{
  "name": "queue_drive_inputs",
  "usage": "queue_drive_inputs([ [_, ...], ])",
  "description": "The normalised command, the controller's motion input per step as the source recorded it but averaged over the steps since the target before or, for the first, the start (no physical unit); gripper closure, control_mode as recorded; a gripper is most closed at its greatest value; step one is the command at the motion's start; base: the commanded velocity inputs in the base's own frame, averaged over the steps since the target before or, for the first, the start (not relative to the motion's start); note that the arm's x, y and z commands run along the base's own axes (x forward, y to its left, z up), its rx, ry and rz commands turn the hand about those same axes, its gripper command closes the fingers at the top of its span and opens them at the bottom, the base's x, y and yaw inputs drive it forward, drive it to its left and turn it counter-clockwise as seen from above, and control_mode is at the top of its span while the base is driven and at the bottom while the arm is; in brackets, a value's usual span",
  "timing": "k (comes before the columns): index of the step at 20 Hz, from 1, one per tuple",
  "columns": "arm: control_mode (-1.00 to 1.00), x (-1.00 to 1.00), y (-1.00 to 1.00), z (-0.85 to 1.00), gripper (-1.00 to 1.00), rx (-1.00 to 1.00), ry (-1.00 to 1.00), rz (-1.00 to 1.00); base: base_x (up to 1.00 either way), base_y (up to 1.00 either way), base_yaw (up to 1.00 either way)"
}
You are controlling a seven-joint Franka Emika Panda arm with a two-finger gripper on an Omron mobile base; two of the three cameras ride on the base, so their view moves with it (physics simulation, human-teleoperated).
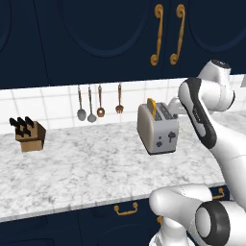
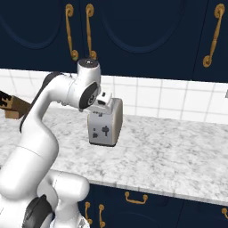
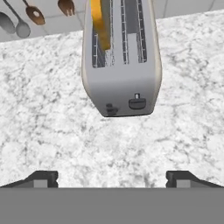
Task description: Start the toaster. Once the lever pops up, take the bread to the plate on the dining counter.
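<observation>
Left base view: toaster (image 1: 158, 128) standing on the marbled wall counter (image 1: 86, 168), holding the bread (image 1: 152, 108) upright in one slot (the slice rising above the top edge). Knife block (image 1: 30, 134) sitting well apart at the far left; hanging utensils (image 1: 99, 103) lining the tiled backsplash; white arm (image 1: 204, 125) rising at the right.

Right base view: toaster (image 2: 106, 123) showing its end panel, partly covered by the arm (image 2: 67, 95) reaching in over it.

Hand view: looking down on the toaster (image 3: 121, 65), bread (image 3: 100, 22) sitting in the left slot, the neighbouring slot showing only its wire guides. Lever (image 3: 137, 103) and knob (image 3: 111, 109) facing the camera. Gripper (image 3: 112, 178) hovering spread wide, fingertips (image 3: 43, 178) well apart, gripping nothing, near the end panel without touching it.
</observation>
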Motion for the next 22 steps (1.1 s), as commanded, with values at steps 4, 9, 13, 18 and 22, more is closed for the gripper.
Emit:
queue_drive_inputs([
  [4, -1.00, 0.00, -0.27, -0.67, -1.00, 0.00, -0.17, -0.06, 0.00, 0.00, 0.00],
  [9, -1.00, 0.00, -0.30, -0.68, -1.00, 0.00, -0.17, -0.04, 0.00, 0.00, 0.00],
  [13, -1.00, 0.08, -0.22, -0.46, -1.00, 0.01, -0.06, -0.02, 0.00, 0.00, 0.00],
  [18, -1.00, 0.25, -0.20, -0.25, -1.00, 0.06, 0.00, -0.03, 0.00, 0.00, 0.00],
  [22, -1.00, 0.27, -0.19, -0.04, -1.00, 0.08, 0.00, -0.05, 0.00, 0.00, 0.00],
])
